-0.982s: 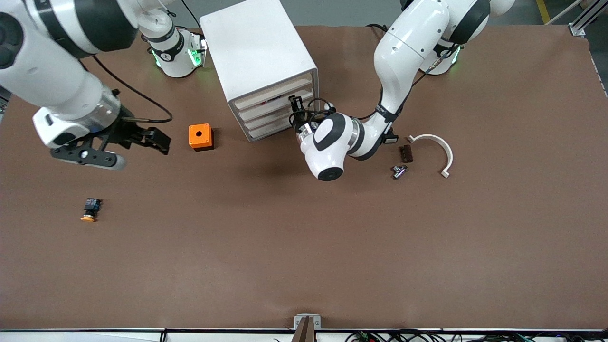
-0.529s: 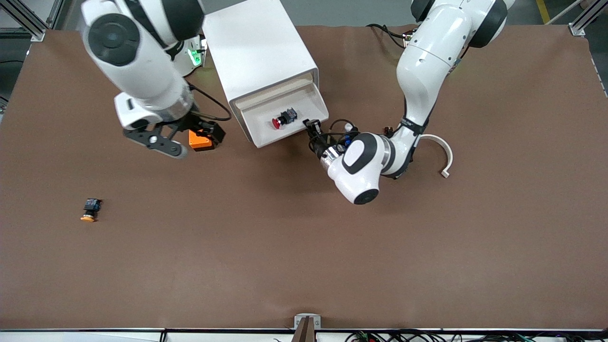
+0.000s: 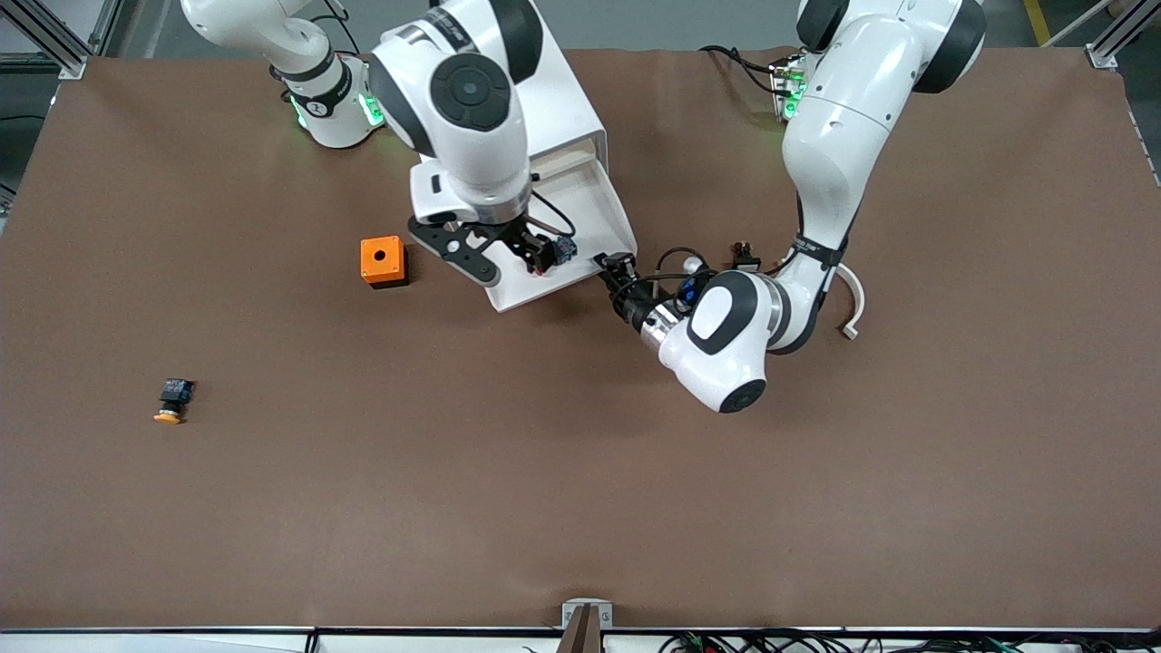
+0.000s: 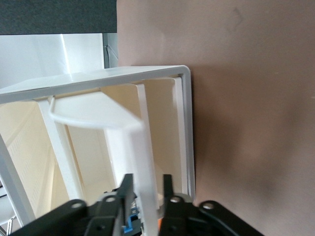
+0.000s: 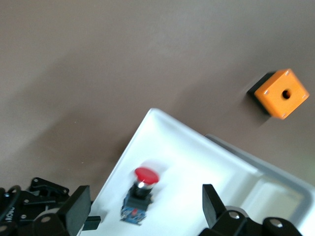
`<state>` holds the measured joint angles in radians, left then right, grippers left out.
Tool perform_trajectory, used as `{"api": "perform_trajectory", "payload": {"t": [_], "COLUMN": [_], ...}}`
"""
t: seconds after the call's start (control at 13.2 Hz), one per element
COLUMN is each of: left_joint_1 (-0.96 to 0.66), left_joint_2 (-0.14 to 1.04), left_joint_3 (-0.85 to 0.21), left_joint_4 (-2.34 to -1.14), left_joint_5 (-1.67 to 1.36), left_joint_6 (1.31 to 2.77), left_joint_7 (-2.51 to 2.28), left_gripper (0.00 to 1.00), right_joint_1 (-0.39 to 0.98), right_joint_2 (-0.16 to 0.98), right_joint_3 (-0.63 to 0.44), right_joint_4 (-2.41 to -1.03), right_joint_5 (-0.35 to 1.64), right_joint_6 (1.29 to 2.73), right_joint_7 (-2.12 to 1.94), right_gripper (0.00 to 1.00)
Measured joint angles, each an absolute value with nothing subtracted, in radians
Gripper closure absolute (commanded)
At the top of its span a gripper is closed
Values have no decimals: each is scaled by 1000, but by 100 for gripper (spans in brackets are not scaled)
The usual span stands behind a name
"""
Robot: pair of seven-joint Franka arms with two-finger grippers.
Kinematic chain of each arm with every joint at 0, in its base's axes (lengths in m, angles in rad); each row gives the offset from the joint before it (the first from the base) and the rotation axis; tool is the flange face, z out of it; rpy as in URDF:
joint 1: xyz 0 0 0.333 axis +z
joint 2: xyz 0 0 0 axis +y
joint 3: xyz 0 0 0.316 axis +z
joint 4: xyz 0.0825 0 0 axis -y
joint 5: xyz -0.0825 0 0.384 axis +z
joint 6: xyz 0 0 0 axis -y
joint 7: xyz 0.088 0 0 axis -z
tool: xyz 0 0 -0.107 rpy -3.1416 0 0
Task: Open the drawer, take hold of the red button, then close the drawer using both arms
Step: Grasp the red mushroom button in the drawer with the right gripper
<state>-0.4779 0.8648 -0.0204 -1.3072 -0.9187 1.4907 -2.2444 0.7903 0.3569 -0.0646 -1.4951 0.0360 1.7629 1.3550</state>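
The white cabinet's [image 3: 562,100] top drawer [image 3: 590,204] stands pulled out toward the front camera. The red-capped button [image 3: 553,252] lies on its side in the drawer, and the right wrist view shows it [image 5: 140,192] on the drawer floor [image 5: 197,157]. My right gripper [image 3: 512,258] hangs open over the drawer, and in its wrist view [image 5: 143,209] one finger stands on each side of the button without touching it. My left gripper [image 3: 619,268] is opening on the drawer's front handle [image 4: 142,147], with the white lip between its fingers [image 4: 125,189].
An orange box with a hole [image 3: 382,261] sits beside the cabinet toward the right arm's end. A like button with an orange-yellow cap [image 3: 172,400] lies nearer the front camera. A white curved piece [image 3: 853,295] lies by the left arm's forearm.
The left gripper has pulled the drawer out, which uncovered the button. The right arm has swung from its end of the table to over the open drawer.
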Motion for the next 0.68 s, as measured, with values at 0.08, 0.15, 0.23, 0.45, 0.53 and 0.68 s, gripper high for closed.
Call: {"api": "perform_trajectory", "payload": {"t": [0.08, 0.15, 0.23, 0.45, 0.53, 0.68], "left_joint_1": [-467, -453, -435, -397, -396, -394], "left_joint_2": [864, 863, 860, 839, 828, 803], "left_joint_3": [-13, -3, 6, 53, 82, 111], "left_joint_4": [-1301, -1285, -1260, -1206, -1195, -1185], "left_joint_5": [-919, -919, -919, -880, -843, -808], "left_joint_6": [1492, 1492, 1492, 1508, 1551, 1599], "left_joint_7": [-2237, -2231, -2228, -2179, -2114, -1969], "left_gripper": [0, 0, 0, 0, 0, 0], "right_joint_1": [808, 822, 832, 837, 837, 837], "right_joint_2": [374, 392, 409, 444, 448, 451], "right_joint_3": [-65, -65, -65, -69, -71, -74], "right_joint_4": [-1496, -1496, -1497, -1510, -1522, -1565], "right_joint_5": [36, 36, 36, 36, 36, 37], "right_joint_6": [1785, 1805, 1819, 1829, 1836, 1876], "right_joint_7": [1395, 1427, 1452, 1521, 1533, 1559], "right_gripper": [0, 0, 0, 0, 0, 0]}}
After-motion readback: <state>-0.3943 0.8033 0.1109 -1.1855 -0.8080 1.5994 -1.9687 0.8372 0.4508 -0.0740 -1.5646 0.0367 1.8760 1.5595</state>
